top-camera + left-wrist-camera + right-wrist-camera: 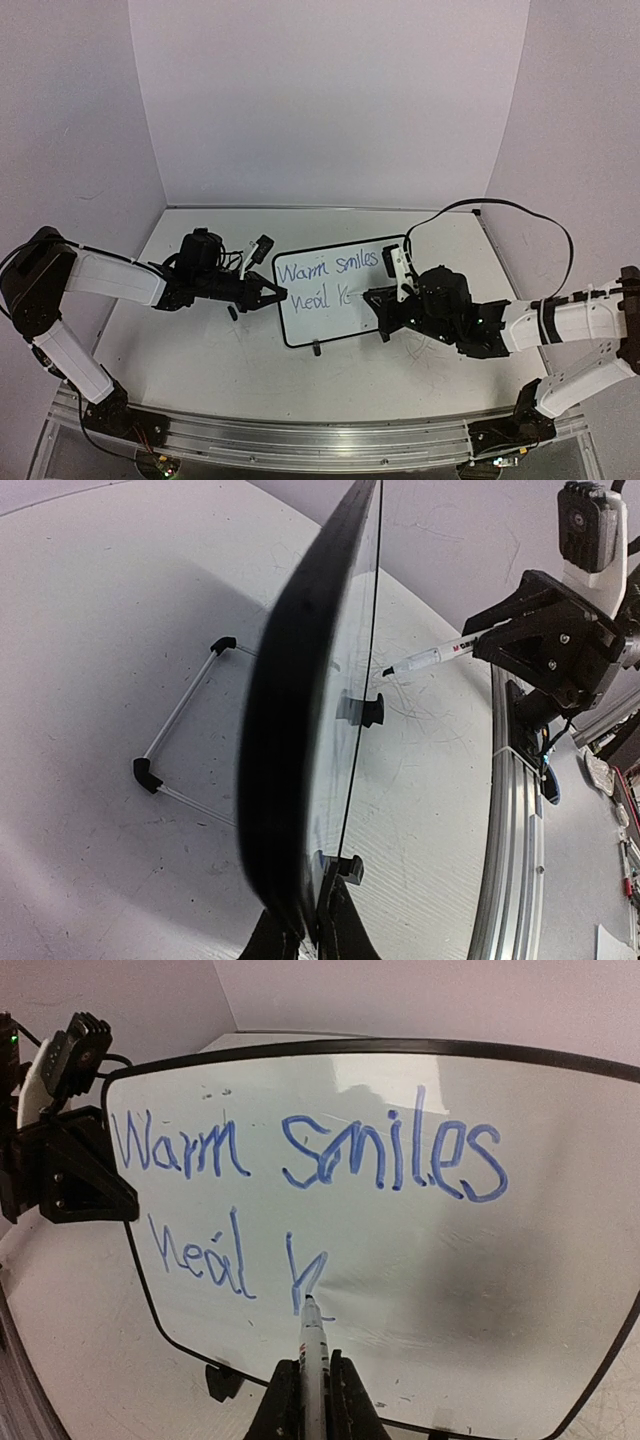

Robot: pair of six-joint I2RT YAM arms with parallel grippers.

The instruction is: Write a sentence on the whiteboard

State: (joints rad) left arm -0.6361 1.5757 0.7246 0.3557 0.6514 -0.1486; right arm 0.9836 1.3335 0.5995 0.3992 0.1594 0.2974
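Note:
The whiteboard [352, 318] stands upright on its small black feet at mid-table. Blue writing, the sentence [390, 1155], reads "Warm smiles" on the top line, with "heal" and an h-like stroke below. My right gripper [313, 1363] is shut on a white marker [315, 1345]. The marker's tip touches the board just under the last stroke. My left gripper [312, 917] is shut on the board's left edge; there the board [300, 710] shows edge-on. From above, the left gripper [274, 293] and the right gripper [376, 301] flank the sentence [325, 268].
A thin white frame with black corners rests on the tabletop behind the board. The metal rail [320, 440] with both arm bases runs along the near edge. White walls close in the table at the back and both sides.

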